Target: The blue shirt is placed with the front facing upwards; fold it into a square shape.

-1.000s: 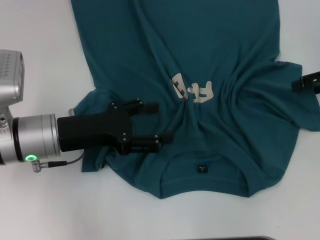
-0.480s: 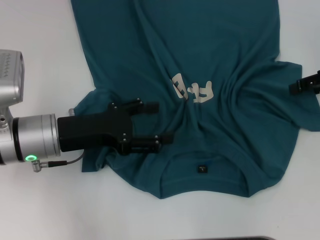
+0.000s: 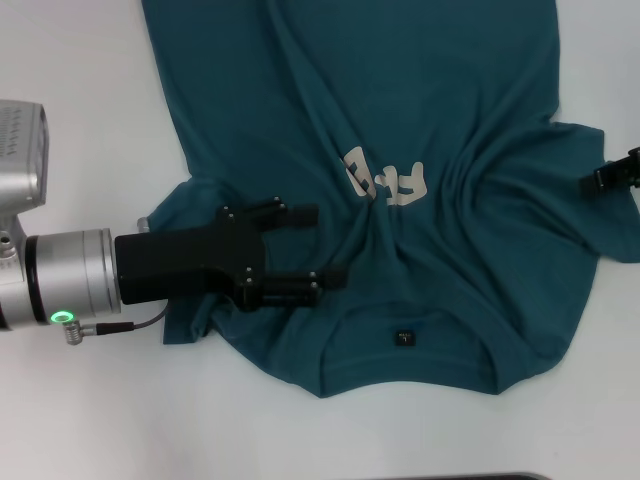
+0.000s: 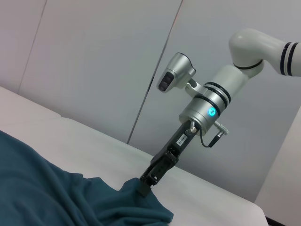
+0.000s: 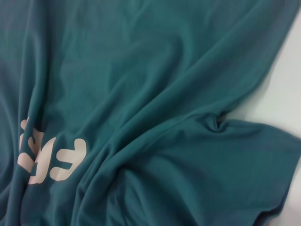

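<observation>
- I see the blue shirt (image 3: 400, 130) lying face up and creased on the white table (image 3: 70, 60) — collar nearest me, hem running off the far edge of the head view.
- My left gripper (image 3: 305, 245) lies over the shirt's left sleeve, its 2 fingers spread wide with only wrinkled cloth between them, holding nothing.
- My right gripper (image 4: 143, 186) sits at the right sleeve's edge — I cannot tell whether its tips have pinched the raised fabric.
</observation>
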Controlling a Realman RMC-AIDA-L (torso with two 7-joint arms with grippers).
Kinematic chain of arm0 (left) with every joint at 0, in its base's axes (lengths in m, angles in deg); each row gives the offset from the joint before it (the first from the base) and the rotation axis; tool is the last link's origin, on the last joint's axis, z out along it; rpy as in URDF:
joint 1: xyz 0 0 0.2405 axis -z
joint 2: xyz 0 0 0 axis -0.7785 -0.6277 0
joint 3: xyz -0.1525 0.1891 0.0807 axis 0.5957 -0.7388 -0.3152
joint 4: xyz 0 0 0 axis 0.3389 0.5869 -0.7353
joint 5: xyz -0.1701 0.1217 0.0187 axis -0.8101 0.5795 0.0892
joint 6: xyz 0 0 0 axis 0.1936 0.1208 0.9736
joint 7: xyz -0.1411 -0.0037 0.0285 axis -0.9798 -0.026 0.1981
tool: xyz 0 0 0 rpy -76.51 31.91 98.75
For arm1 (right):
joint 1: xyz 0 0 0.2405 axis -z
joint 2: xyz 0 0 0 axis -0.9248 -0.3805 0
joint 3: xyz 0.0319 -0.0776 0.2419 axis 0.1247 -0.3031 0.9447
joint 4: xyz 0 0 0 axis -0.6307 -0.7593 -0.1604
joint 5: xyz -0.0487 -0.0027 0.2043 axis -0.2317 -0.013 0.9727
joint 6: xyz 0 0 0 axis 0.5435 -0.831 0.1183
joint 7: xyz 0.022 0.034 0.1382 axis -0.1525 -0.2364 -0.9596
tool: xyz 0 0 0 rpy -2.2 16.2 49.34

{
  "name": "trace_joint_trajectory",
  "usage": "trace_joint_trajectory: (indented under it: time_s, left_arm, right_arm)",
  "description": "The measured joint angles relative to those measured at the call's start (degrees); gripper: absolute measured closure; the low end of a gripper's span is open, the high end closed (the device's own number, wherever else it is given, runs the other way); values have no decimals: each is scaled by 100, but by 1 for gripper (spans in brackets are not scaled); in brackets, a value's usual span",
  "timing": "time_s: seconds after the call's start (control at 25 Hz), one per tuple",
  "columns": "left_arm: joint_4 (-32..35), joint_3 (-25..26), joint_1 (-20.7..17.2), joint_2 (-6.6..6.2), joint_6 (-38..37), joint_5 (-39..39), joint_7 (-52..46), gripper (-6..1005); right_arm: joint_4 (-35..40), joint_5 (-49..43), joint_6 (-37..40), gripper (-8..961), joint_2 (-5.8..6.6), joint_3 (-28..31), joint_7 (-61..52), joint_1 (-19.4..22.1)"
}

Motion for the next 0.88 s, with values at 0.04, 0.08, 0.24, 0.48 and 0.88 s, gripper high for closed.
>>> trace_joint_trajectory:
  time_s: [0.04,0.08,0.24,0.48,0.88]
  left_arm:
    - [-1,0,0,0,0,0,0,97]
    - [-1,1,-1,0,0,0,0,97]
    - [-4,12,-3,0,0,0,0,96]
    - [-7,42,-4,0,0,0,0,96]
    - [-9,44,9,0,0,0,0,97]
  right_arm:
    - [9,2,16,278,-3,6,23,0]
    - [15,6,35,315,-2,16,54,0]
    - [22,26,103,464,10,35,163,4]
    - [25,37,119,782,5,46,254,-1]
    - [427,55,580,934,119,306,268,22]
